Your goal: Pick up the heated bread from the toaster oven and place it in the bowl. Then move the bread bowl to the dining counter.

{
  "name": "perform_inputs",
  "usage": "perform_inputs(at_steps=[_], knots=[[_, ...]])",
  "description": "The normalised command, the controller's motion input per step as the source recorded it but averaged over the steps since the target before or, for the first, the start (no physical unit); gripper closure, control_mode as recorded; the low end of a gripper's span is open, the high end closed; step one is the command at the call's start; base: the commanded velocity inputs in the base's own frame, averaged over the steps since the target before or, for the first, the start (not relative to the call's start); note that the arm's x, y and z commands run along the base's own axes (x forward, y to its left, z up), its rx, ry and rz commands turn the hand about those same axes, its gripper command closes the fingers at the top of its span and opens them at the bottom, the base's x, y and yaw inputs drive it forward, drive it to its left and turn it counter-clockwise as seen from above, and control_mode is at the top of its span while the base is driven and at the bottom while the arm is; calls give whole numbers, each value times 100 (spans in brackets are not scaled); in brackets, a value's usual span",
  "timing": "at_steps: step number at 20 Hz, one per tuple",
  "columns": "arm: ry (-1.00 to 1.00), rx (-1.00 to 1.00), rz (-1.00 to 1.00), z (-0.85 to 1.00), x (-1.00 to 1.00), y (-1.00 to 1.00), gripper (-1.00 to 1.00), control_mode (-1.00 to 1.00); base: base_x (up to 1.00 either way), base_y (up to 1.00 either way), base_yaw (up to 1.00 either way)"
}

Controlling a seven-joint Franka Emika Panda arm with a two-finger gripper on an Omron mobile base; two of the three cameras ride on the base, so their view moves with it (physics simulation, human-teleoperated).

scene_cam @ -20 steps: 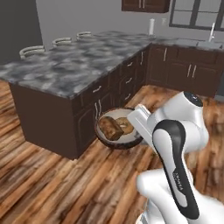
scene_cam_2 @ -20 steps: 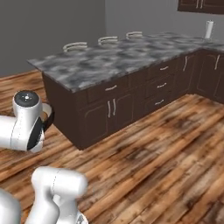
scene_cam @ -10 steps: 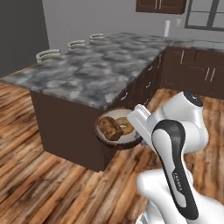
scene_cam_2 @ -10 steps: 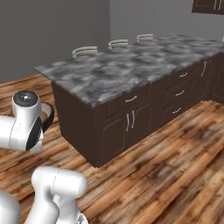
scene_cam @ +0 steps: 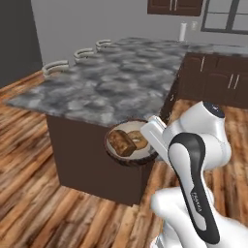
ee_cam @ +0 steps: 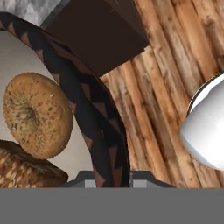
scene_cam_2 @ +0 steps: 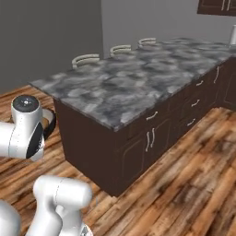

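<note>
My gripper is shut on the right rim of the bowl, dark brown outside and pale inside, and holds it in the air. In the bowl lie the heated bread, a golden-brown chunk, and a tan ring pastry. In the hand view the bowl rim runs between my gripper fingertips, with the ring pastry and the bread inside. The dining counter, marbled grey on a dark base, stands right behind the bowl, near its corner. The toaster oven is out of view.
Several chair backs line the counter's far left side. A paper towel roll stands at the back. Dark cabinets run along the counter's right face. Wooden floor lies open to the right.
The whole scene has shifted as the base drove: the counter's near corner has come closer and swung toward me. The bowl stays held in the same place relative to the arm.
</note>
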Motion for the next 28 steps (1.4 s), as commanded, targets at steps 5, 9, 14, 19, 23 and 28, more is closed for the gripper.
perform_inputs(at_steps=[5, 9, 14, 19, 23, 28], knots=[[0, 0, 0, 0, 0, 0, 100, 100, 100, 100, -35], [0, 0, 0, 0, 0, 0, 100, 100, 100, 100, -37], [0, 0, 0, 0, 0, 0, 100, 100, 100, 100, -41], [0, 0, 0, 0, 0, 0, 100, 100, 99, 97, -53], [0, 0, 0, 0, 0, 0, 100, 100, 66, 87, -54], [0, 0, 0, 0, 0, 0, 100, 100, 6, 6, -9]])
